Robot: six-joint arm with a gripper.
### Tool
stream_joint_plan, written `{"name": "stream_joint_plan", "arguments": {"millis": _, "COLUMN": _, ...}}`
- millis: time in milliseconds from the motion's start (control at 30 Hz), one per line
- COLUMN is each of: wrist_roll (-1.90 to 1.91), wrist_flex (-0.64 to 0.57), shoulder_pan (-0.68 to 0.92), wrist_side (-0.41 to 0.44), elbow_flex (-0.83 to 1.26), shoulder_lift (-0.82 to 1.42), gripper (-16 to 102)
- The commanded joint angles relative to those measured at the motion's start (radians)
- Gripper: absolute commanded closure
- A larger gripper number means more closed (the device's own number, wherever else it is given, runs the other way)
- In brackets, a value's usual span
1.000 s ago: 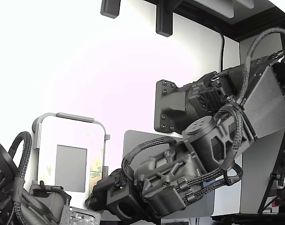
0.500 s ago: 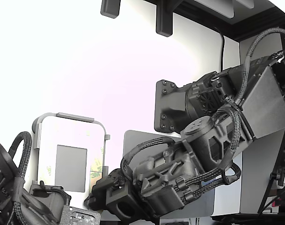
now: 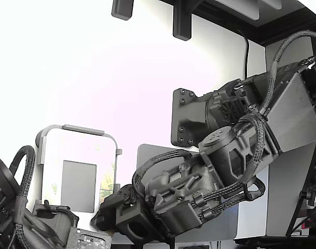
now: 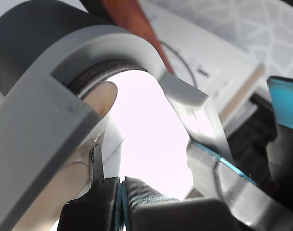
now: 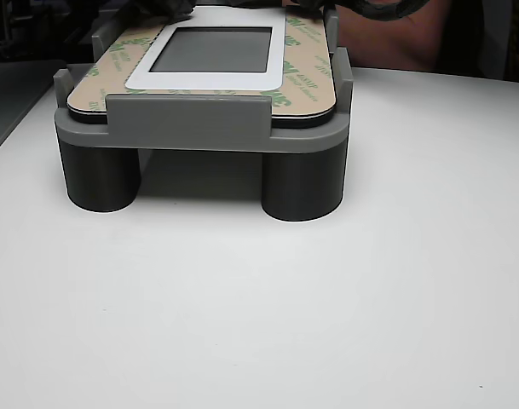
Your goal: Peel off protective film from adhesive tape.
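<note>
The white rounded panel (image 3: 77, 155) lies in a grey fixture (image 5: 187, 123). The pale yellow protective film (image 5: 306, 64), printed with green logos, covers the adhesive tape along the panel's edges; it also shows as a strip (image 3: 107, 188) on the panel's right edge in the exterior view. My gripper (image 3: 101, 220) sits at the panel's near right corner in the exterior view. In the wrist view a thin black fingertip (image 4: 95, 161) touches the pale panel edge beside the fixture's curved wall (image 4: 50, 115). The black jaws lie close together there; whether they pinch the film is hidden.
A grey rectangular patch (image 5: 212, 49) fills the panel's middle. A second dark arm (image 3: 23, 218) rests at the exterior view's lower left. A large grey pad (image 3: 147, 161) lies behind my arm. White tabletop (image 5: 327, 298) spreads in front of the fixture.
My arm has shifted slightly up and toward the exterior view's left, bringing the gripper closer to the panel's corner. The panel and the other arm have not moved.
</note>
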Motion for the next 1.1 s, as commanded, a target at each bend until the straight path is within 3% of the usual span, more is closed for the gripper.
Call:
{"name": "stream_joint_plan", "arguments": {"millis": 0, "wrist_roll": -0.005, "wrist_flex": -0.002, "shoulder_pan": -0.018, "wrist_side": 0.000, "elbow_flex": -0.017, "shoulder_lift": 0.008, "gripper": 96}}
{"name": "stream_joint_plan", "arguments": {"millis": 400, "wrist_roll": -0.026, "wrist_flex": -0.002, "shoulder_pan": -0.049, "wrist_side": -0.014, "elbow_flex": -0.018, "shoulder_lift": 0.005, "gripper": 96}}
{"name": "stream_joint_plan", "arguments": {"millis": 600, "wrist_roll": -0.023, "wrist_flex": 0.069, "shoulder_pan": -0.066, "wrist_side": -0.008, "elbow_flex": -0.052, "shoulder_lift": 0.038, "gripper": 95}}
{"name": "stream_joint_plan", "arguments": {"millis": 667, "wrist_roll": -0.011, "wrist_flex": 0.132, "shoulder_pan": -0.072, "wrist_side": 0.005, "elbow_flex": -0.078, "shoulder_lift": 0.058, "gripper": 83}}
{"name": "stream_joint_plan", "arguments": {"millis": 700, "wrist_roll": -0.003, "wrist_flex": 0.173, "shoulder_pan": -0.075, "wrist_side": 0.015, "elbow_flex": -0.094, "shoulder_lift": 0.071, "gripper": 54}}
{"name": "stream_joint_plan", "arguments": {"millis": 733, "wrist_roll": 0.009, "wrist_flex": 0.209, "shoulder_pan": -0.080, "wrist_side": 0.025, "elbow_flex": -0.101, "shoulder_lift": 0.089, "gripper": -11}}
{"name": "stream_joint_plan", "arguments": {"millis": 767, "wrist_roll": 0.025, "wrist_flex": 0.239, "shoulder_pan": -0.084, "wrist_side": 0.029, "elbow_flex": -0.101, "shoulder_lift": 0.118, "gripper": 7}}
{"name": "stream_joint_plan", "arguments": {"millis": 800, "wrist_roll": 0.038, "wrist_flex": 0.276, "shoulder_pan": -0.089, "wrist_side": 0.038, "elbow_flex": -0.097, "shoulder_lift": 0.150, "gripper": 8}}
{"name": "stream_joint_plan", "arguments": {"millis": 833, "wrist_roll": 0.052, "wrist_flex": 0.310, "shoulder_pan": -0.092, "wrist_side": 0.051, "elbow_flex": -0.089, "shoulder_lift": 0.187, "gripper": -8}}
{"name": "stream_joint_plan", "arguments": {"millis": 867, "wrist_roll": 0.067, "wrist_flex": 0.344, "shoulder_pan": -0.095, "wrist_side": 0.064, "elbow_flex": -0.083, "shoulder_lift": 0.222, "gripper": -11}}
{"name": "stream_joint_plan", "arguments": {"millis": 900, "wrist_roll": 0.080, "wrist_flex": 0.377, "shoulder_pan": -0.098, "wrist_side": 0.075, "elbow_flex": -0.075, "shoulder_lift": 0.262, "gripper": -7}}
{"name": "stream_joint_plan", "arguments": {"millis": 1067, "wrist_roll": 0.127, "wrist_flex": 0.549, "shoulder_pan": -0.141, "wrist_side": 0.109, "elbow_flex": -0.107, "shoulder_lift": 0.359, "gripper": -10}}
